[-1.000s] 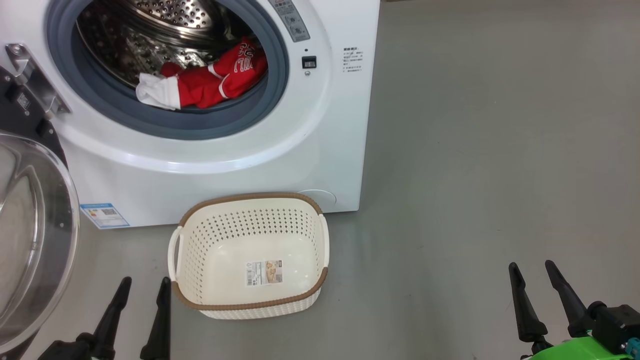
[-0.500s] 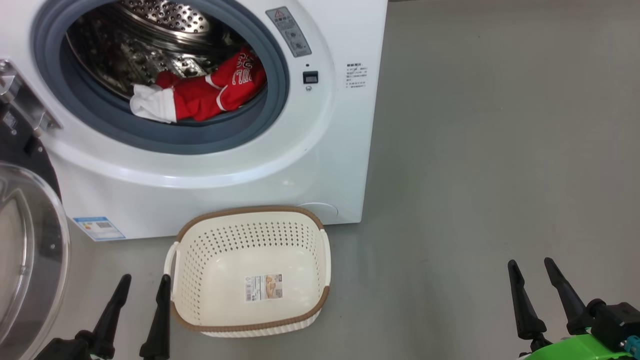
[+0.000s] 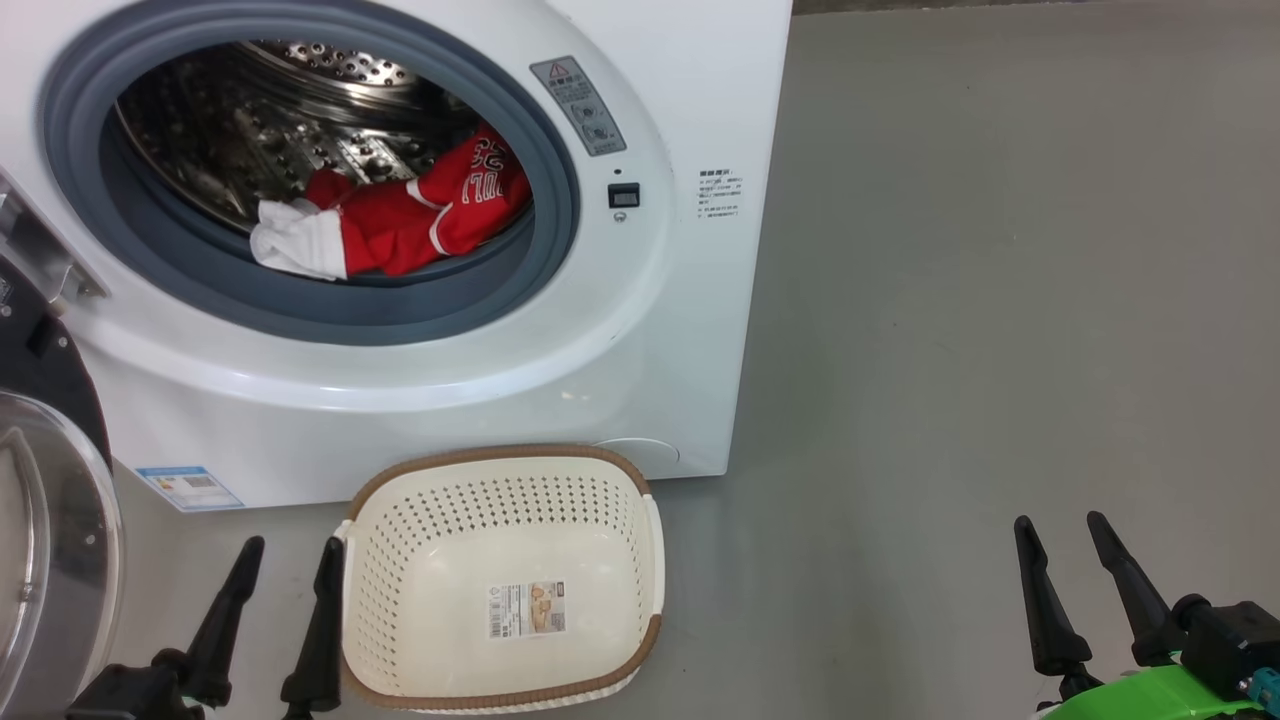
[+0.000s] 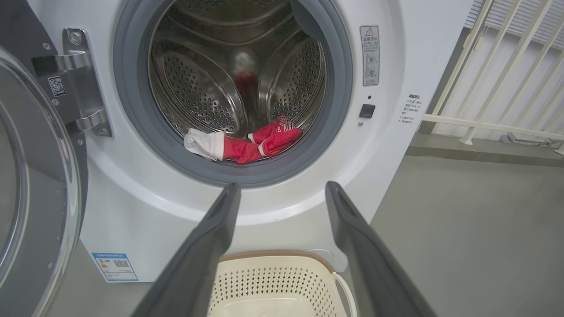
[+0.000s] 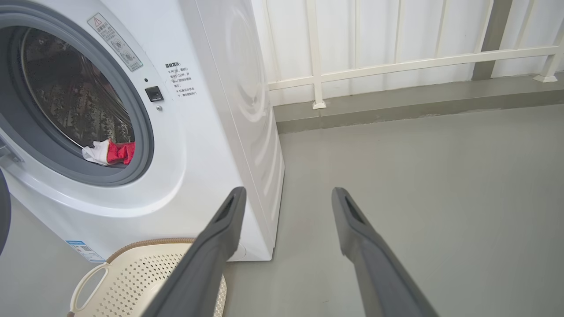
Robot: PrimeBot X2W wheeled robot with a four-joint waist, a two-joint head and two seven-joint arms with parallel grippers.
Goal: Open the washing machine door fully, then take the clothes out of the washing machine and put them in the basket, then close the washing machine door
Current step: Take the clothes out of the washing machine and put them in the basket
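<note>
Currently, the clothes (image 3: 400, 225) lie in a red heap with a white part at the left end. They sit low at the front of the perforated steel drum (image 3: 250, 130), just behind the grey rubber ring (image 3: 330, 318) of the washing machine (image 3: 640, 330). The washing machine door (image 3: 50, 560) stands swung out to the left on its metal hinge (image 4: 81, 79), and its clear glass bowl shows at the lower left of the head view. On the grey floor (image 3: 950, 350), just in front of the machine, the basket (image 3: 500, 458) stands upright, with a barcode sticker (image 3: 527, 610) on its cream bottom. The left gripper (image 3: 293, 545) hangs just left of the basket with its fingers spread and gripping nothing. Its inner finger is close beside the basket's wall, and whether the two touch cannot be told. In the left wrist view its fingers point toward the machine's front below the drum opening. The right gripper (image 3: 1060, 520) is well apart to the right, over bare floor, with its fingers likewise spread and empty. In the right wrist view a white railing (image 5: 396, 66) stands behind the machine.
</note>
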